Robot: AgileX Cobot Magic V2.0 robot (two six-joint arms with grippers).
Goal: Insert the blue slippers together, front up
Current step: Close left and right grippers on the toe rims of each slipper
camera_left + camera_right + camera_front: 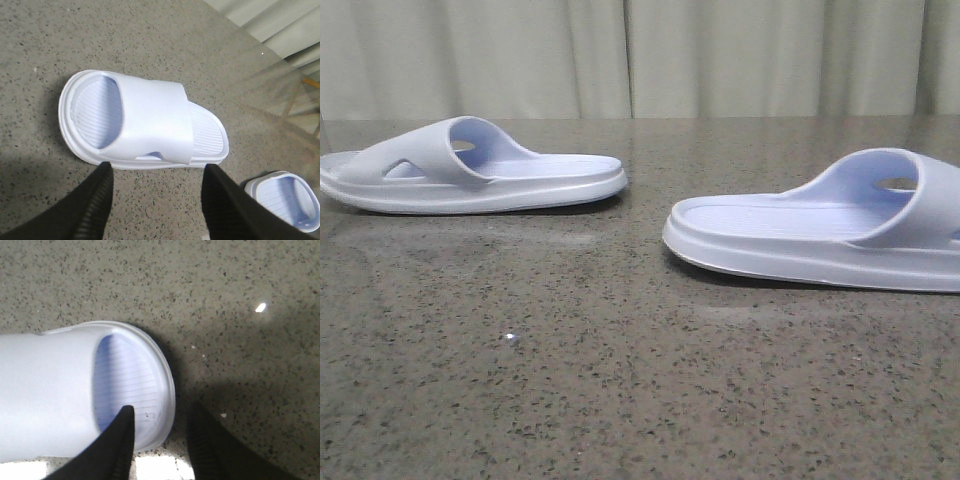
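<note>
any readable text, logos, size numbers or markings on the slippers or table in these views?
None readable in any view.
Left slipper: plain strap and ridged footbed, no print or embossing visible.
Right slipper: the same; a few faint dark specks on its footbed in the right wrist view are too small to read as marks.
Table: speckled stone pattern only, no labels.

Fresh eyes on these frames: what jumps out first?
Two pale blue slippers lie soles down and apart on the speckled table: the left slipper farther back, the right slipper nearer. Each wrist view shows open black fingers, the left gripper and right gripper, over a slipper.
</note>
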